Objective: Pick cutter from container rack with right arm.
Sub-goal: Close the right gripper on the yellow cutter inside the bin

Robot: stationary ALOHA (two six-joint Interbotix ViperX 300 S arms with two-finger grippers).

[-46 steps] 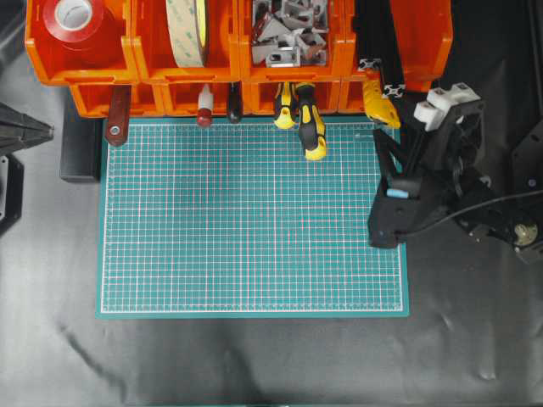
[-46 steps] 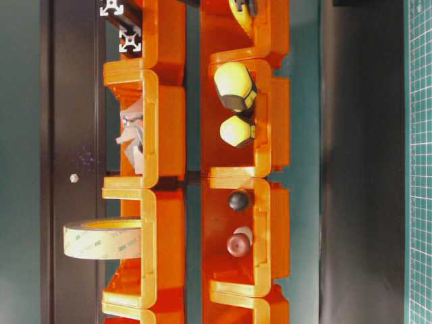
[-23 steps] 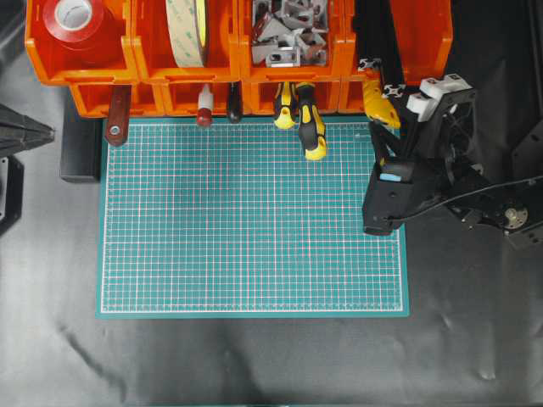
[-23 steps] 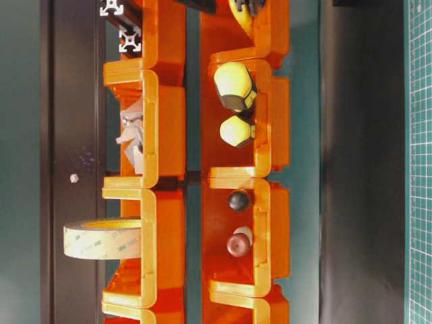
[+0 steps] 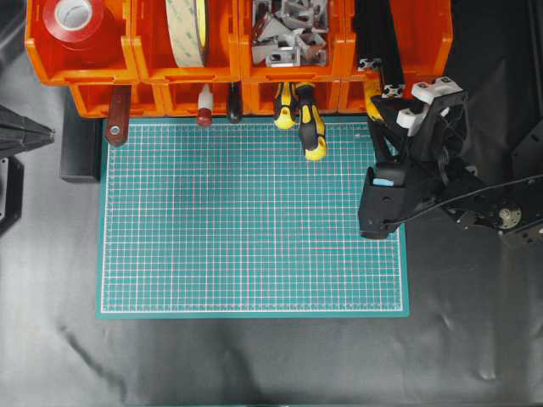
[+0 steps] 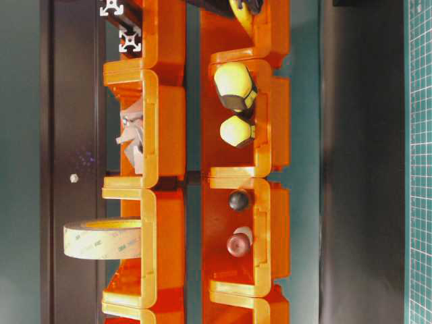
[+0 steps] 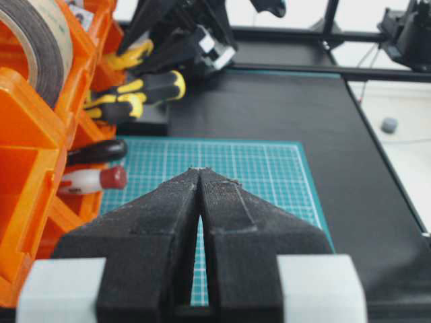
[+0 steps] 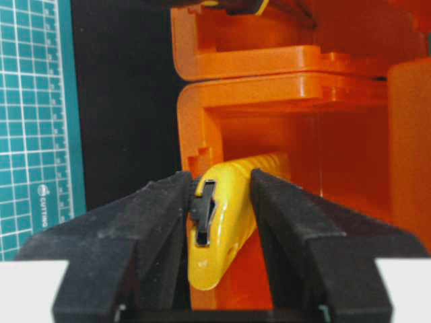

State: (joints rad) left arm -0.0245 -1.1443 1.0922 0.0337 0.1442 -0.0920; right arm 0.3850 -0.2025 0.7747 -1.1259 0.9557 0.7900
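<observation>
1. The container rack [image 5: 237,51] is the biggest thing here, a two-tier run of orange bins across the twelve o'clock edge of the overhead view, wider than the green cutting mat [image 5: 250,220] lying below it.

2. The right arm [image 5: 424,170] sits at about three o'clock of the mat, reaching up toward one o'clock into the rack's lower right-hand bin. The left arm barely shows, out at nine o'clock, well apart from that bin, so the right one is plainly nearer.

3. The right gripper [image 8: 219,202] has its two black fingers [image 8: 158,215] either side of the cutter [image 8: 225,215]. The jaws are narrow and look to touch or nearly touch its flanks; I cannot tell whether the grip is firm yet.

4. The cutter lies in the mouth of that lower bin, directly between the fingers, its long axis running along the gripper's reach: near end at six o'clock in the right wrist view, far end tipping to one o'clock into the bin. I would judge a straight pull back along that line the way out.

5. The left gripper [image 7: 200,176] has its fingertips pressed together, holding nothing.
</observation>
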